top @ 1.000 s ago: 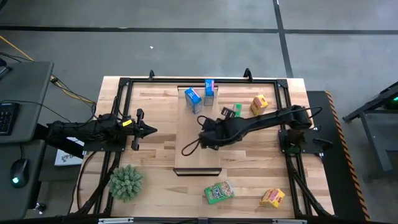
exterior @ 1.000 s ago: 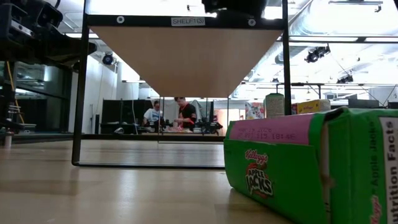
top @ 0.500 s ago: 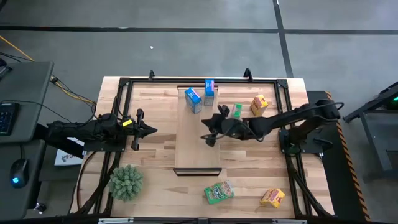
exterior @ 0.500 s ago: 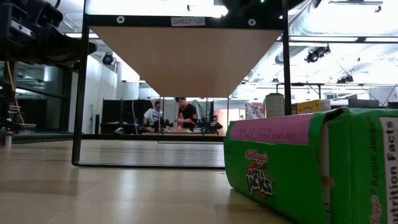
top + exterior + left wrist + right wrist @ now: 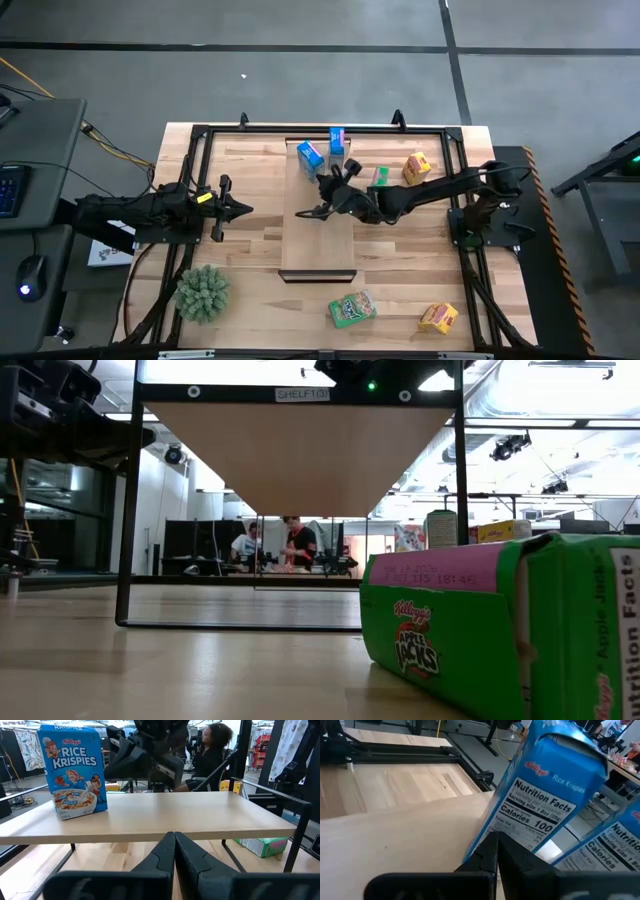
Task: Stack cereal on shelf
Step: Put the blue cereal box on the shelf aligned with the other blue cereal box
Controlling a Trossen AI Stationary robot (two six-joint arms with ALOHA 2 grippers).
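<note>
Over the shelf [image 5: 318, 230], near its far end, hangs the right gripper [image 5: 330, 193], fingers pressed together on nothing and pointed at the near blue cereal box [image 5: 310, 160], which stands on the shelf just beyond the tips. Seen past those fingers in the right wrist view, that blue box [image 5: 540, 805] takes up the middle-right of the frame, leaning and very close, perhaps already touched at its lower edge, though contact cannot be confirmed. Beside it on the shelf stands the second blue box [image 5: 338, 145], upright, its long side running along the shelf's length. Off the shelf on the right arm's side lie a green box [image 5: 381, 177] and a yellow-orange box [image 5: 417, 167]; past the shelf's dark-edged end lie another green box [image 5: 352, 308] and another yellow-orange one [image 5: 439, 318]. Plainly nearer to the shelved boxes than the left gripper [image 5: 240, 209], which waits shut, well apart from the shelf on its other side. Compared with a second ago: right gripper now up the shelf from its middle toward the blue boxes, narrowed from a slight gap to fully closed; boxes unmoved.
</note>
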